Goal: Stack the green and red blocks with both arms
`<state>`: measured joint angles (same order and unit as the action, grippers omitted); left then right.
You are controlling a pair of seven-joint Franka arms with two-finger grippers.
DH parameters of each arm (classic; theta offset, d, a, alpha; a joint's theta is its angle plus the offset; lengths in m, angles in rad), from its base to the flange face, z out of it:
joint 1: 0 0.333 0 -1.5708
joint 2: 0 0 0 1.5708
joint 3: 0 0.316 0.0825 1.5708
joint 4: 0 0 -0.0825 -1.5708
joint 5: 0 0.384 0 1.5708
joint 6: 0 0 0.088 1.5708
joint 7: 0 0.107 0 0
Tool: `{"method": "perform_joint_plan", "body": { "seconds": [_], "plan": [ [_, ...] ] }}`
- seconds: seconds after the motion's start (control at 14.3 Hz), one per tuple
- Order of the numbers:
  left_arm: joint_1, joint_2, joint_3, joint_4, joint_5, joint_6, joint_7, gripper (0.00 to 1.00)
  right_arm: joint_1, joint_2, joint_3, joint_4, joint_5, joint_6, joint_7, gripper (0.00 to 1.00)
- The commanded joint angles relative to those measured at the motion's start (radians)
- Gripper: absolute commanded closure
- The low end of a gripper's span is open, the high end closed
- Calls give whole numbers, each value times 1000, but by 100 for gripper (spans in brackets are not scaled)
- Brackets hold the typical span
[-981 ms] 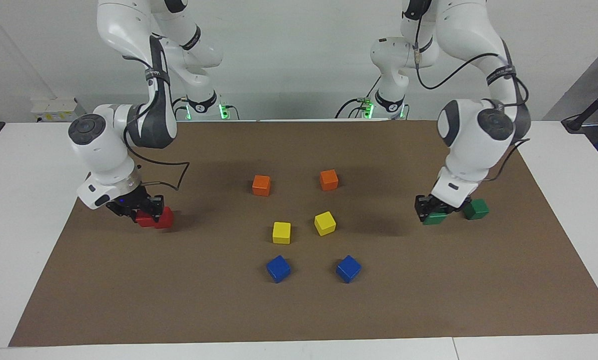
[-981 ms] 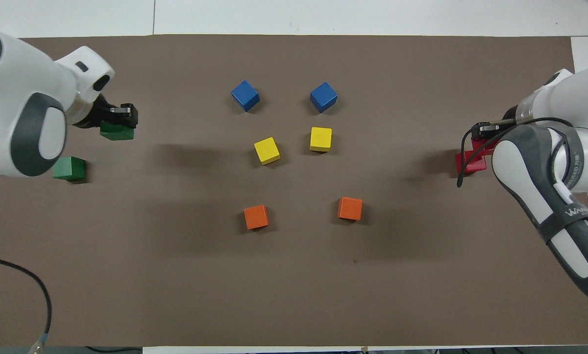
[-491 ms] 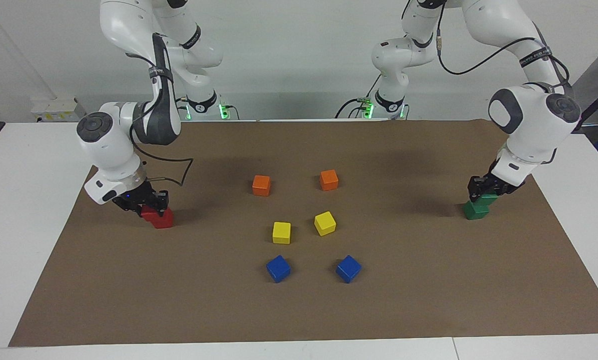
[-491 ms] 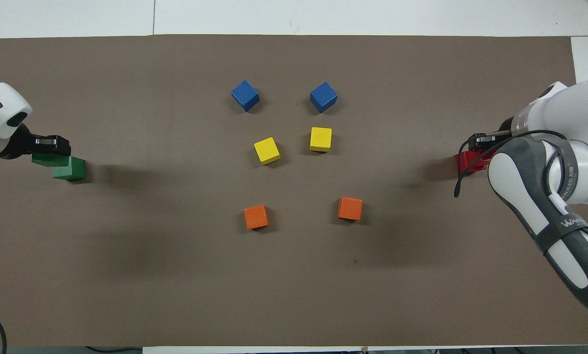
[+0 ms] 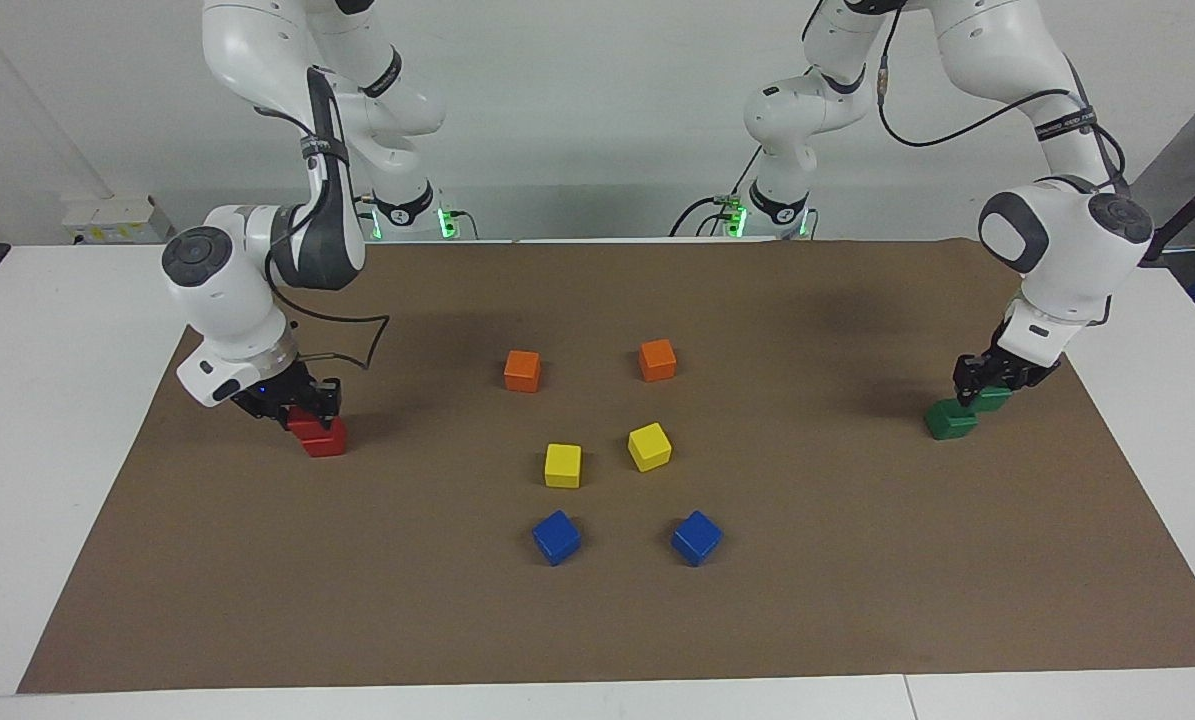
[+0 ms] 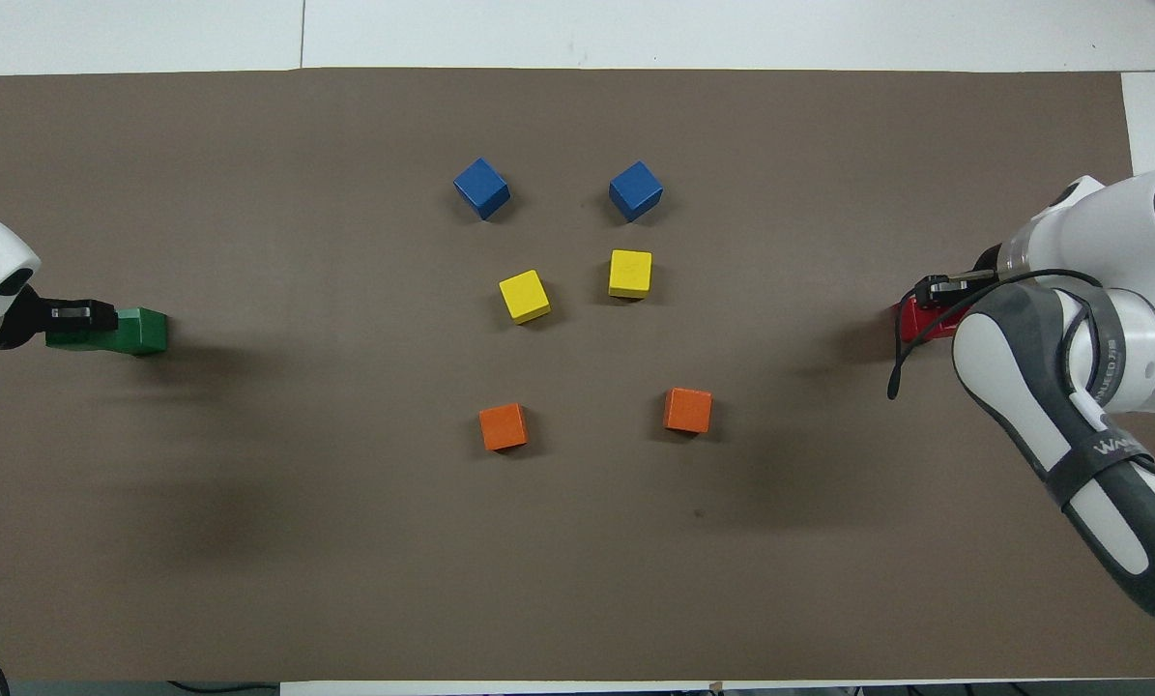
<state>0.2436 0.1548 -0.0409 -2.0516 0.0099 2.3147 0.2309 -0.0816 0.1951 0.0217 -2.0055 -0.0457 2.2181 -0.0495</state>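
Note:
My left gripper [image 5: 990,386] is shut on a dark green block [image 5: 997,400] and holds it just above the mat, against the upper edge of the second green block [image 5: 950,421], which rests at the left arm's end of the table. In the overhead view this gripper [image 6: 70,313] sits beside that resting block [image 6: 144,331]. My right gripper [image 5: 297,405] is shut on a red block [image 5: 303,427], held over and partly on the second red block [image 5: 327,443] at the right arm's end. In the overhead view the arm hides most of the red blocks [image 6: 915,321].
Two orange cubes [image 5: 522,370] [image 5: 657,359], two yellow cubes [image 5: 562,465] [image 5: 649,446] and two blue cubes [image 5: 556,537] [image 5: 696,537] lie in pairs mid-table on the brown mat [image 5: 597,630]. White table borders the mat.
My left gripper carried its green block from farther out on the mat to beside the resting green block. My right gripper shifted its red block a little over the other red block.

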Motion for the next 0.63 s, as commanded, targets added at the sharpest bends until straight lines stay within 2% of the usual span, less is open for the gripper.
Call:
{"method": "perform_joint_plan", "body": {
  "seconds": [0.0, 0.21, 0.56],
  "plan": [
    [8, -29, -13, -61, -13, 66, 8, 100, -7, -42, 9, -48, 7, 25, -3, 100],
    [2, -9, -13, -82, -14, 127, 8, 100, -7, -43, 9, -65, 7, 48, -3, 100],
    [2, 8, -13, -85, -21, 141, 8, 100, -7, -45, 9, -68, 7, 52, -9, 100]
  ]
}}
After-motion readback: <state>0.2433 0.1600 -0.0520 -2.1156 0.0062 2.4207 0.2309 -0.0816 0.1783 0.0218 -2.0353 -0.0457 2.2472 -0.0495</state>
